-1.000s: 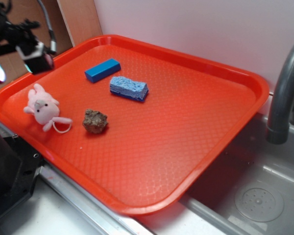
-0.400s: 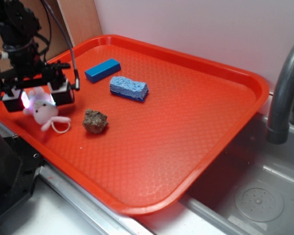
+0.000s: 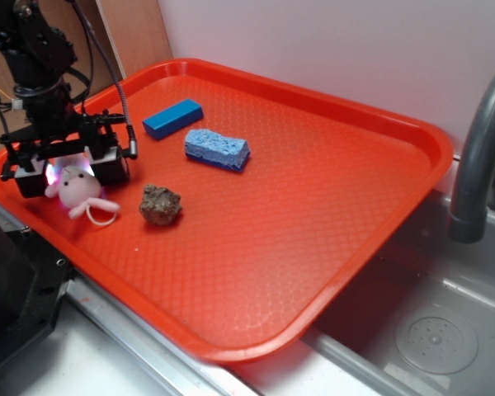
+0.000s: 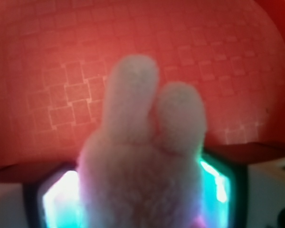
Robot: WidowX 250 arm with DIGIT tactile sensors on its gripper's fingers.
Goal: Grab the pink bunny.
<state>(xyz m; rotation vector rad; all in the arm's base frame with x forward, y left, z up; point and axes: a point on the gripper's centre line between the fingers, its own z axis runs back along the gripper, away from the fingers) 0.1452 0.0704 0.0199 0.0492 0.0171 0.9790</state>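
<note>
Orange tray (image 3: 330, 206) holds the pink bunny (image 3: 81, 190), ears pointing out of the spread, straddling gripper (image 3: 66, 169).

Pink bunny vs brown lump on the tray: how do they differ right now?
The pink bunny is pale, fuzzy plush with two ears; the brown lump is dark, rough and rock-like. The bunny has a thin white string loop; the lump has none. The tool straddles the bunny's body, a finger on each side, while the lump sits free to its right. The bunny is larger, and both rest on the orange tray.
</note>
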